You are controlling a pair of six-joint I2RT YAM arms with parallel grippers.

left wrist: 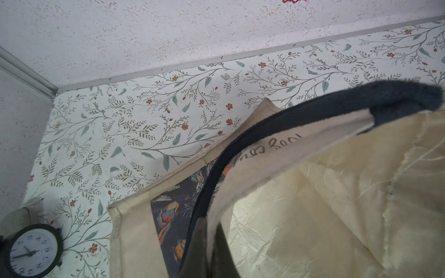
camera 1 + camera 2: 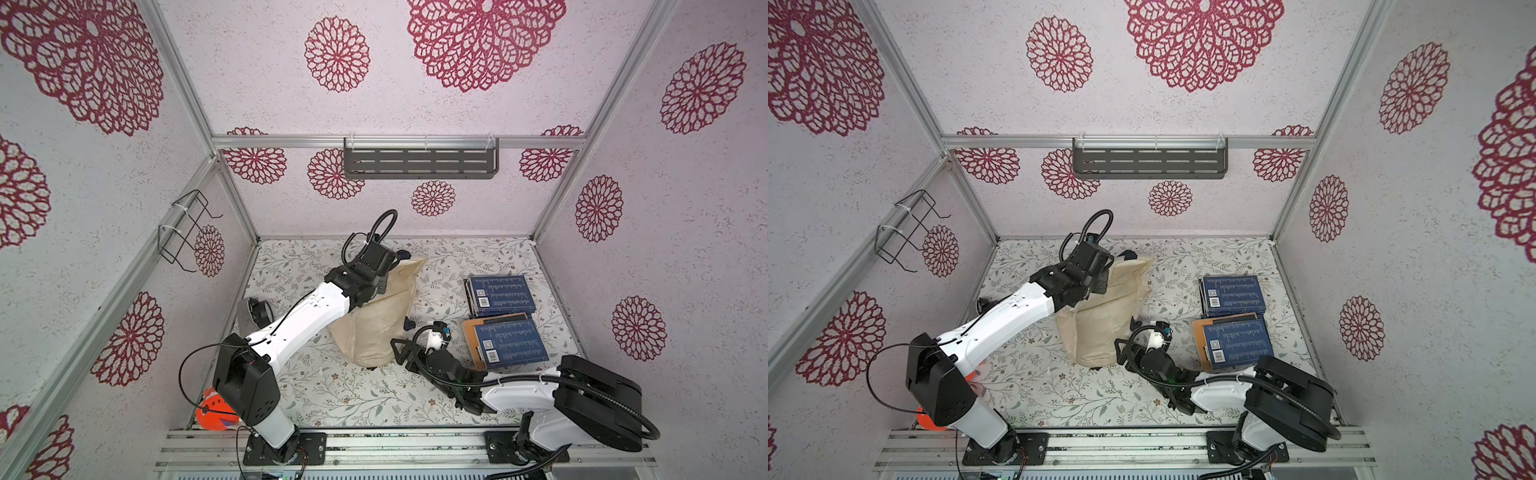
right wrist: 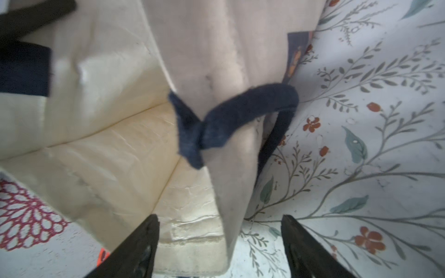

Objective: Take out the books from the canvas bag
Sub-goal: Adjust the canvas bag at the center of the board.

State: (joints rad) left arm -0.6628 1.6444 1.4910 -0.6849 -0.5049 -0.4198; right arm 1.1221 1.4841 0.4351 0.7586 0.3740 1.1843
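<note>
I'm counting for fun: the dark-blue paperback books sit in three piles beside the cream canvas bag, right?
Not three, two. Both top views show the dark-blue paperback books in a far pile and a near pile beside the cream canvas bag.

The canvas bag (image 2: 382, 316) is cream, with navy handles (image 3: 240, 106) and a navy panel (image 1: 168, 216) printed with orange and pale-blue motifs. The books (image 2: 500, 296) are dark blue with white barcode patches; one cover (image 2: 469, 340) is orange-brown. The counter (image 2: 332, 386) is white with grey-green sprigs and rust-red flowers. The pale walls (image 2: 257, 83) bear crimson rosettes.
</note>
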